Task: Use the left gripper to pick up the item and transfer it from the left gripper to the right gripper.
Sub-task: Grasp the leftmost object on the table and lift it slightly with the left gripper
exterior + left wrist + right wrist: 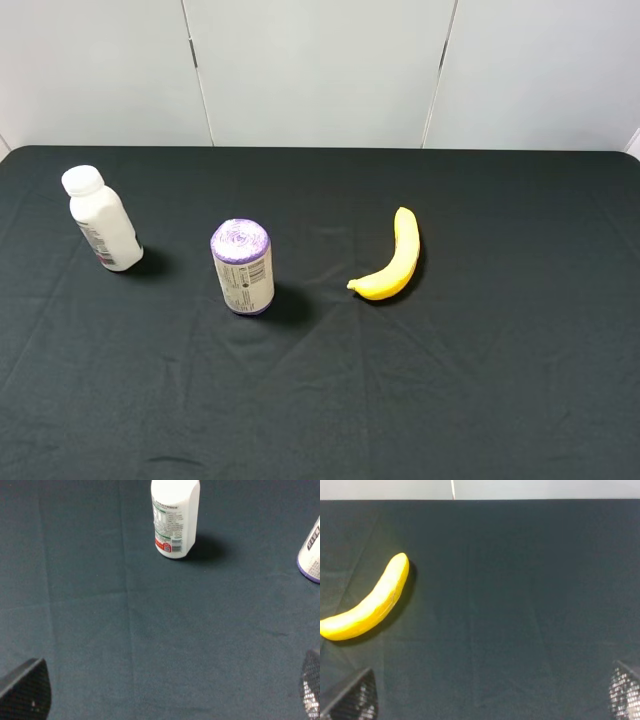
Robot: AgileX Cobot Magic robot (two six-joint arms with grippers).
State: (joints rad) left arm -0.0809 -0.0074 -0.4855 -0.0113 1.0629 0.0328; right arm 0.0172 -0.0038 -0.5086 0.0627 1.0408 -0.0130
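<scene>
Nothing is done yet: the item [103, 222] stands upright and untouched toward ten o'clock on the surface [480, 380], the left gripper [167, 695] and right gripper [487, 700] are both spread and empty, and the pickup and handover are both left to do.

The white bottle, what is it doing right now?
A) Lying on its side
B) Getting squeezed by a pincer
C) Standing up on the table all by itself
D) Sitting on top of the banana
C: the white bottle stands upright, cap up, on the dark table, and nothing is touching it.
</scene>
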